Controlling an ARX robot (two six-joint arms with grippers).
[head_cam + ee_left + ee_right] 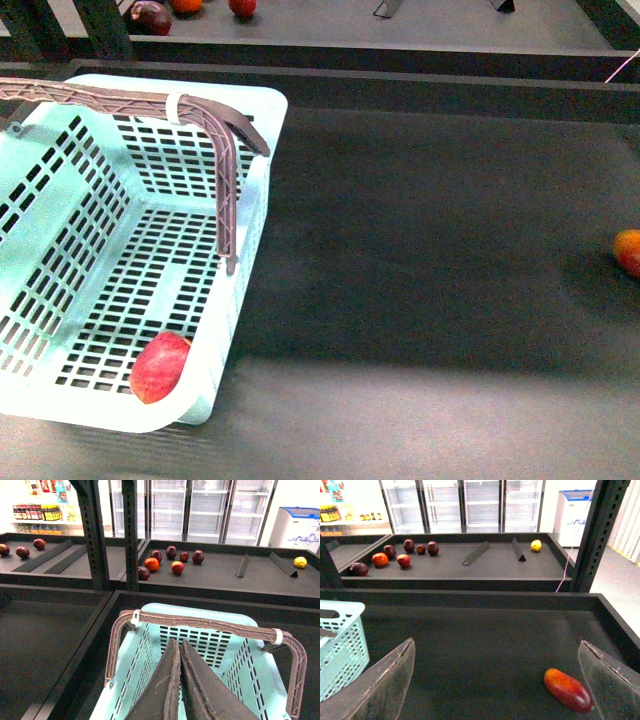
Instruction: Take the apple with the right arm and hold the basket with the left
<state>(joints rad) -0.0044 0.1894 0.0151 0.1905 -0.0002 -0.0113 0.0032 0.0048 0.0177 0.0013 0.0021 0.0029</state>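
The pale mint-green basket [60, 200] stands at the left of the dark shelf, its grey-brown handle [225, 150] raised. The red apple [160, 367] lies inside it, in the near right corner. My left gripper [176, 642] is shut and empty, held back on the near side of the basket [250, 675], in front of its handle [200, 622], touching neither. My right gripper [496, 644] is wide open and empty above the bare shelf, with the basket's corner [340, 645] off to one side. Neither gripper shows in the front view.
An elongated red-orange fruit [567, 690] lies near one right fingertip; it also shows at the front view's right edge [628, 250]. Several dark and red fruits [170, 560] and a yellow one [300, 561] lie on the back shelf. Metal uprights [95, 535] stand behind.
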